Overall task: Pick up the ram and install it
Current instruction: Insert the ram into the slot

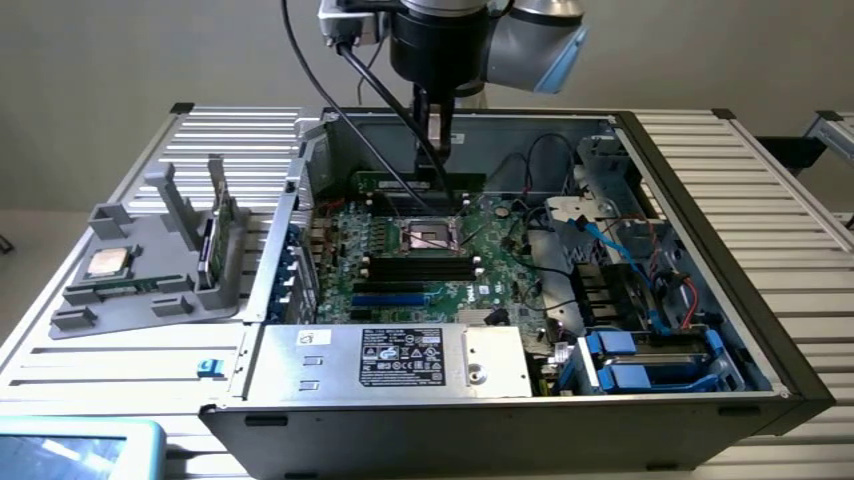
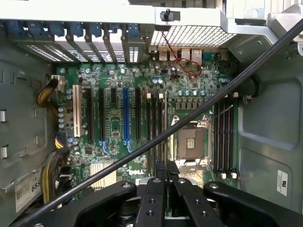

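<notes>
1. Nearest the wrist camera stood the pincer [image 2: 165,163], its fingers [image 2: 154,198] pressed together with barely a slit between them.
2. In the exterior view the pincer hung inside the open case [image 1: 467,430], above the board [image 1: 507,270] and close to the socket [image 1: 434,236].
3. Just under its tip ran a thin green strip with a dark band, parallel to the black slots [image 1: 420,265]. We took it for the ram [image 1: 400,181], clamped by its upper edge, though we could not be sure.
4. We judged the ram light, stiff and thin, yet fragile. Bending would crack it, and its chips and contacts were best left untouched, so the bare long edge near the middle seemed the right hold.
5. A grey tray [image 1: 80,325] on the counter [image 1: 787,200], at the exterior view's left, carried a silver chip [image 1: 107,262].
6. Print on the label [image 1: 400,357] of the power unit [image 1: 494,365] was too small to read. A sticker [image 2: 26,191] on the case wall showed cut-off digits, perhaps 685.
</notes>
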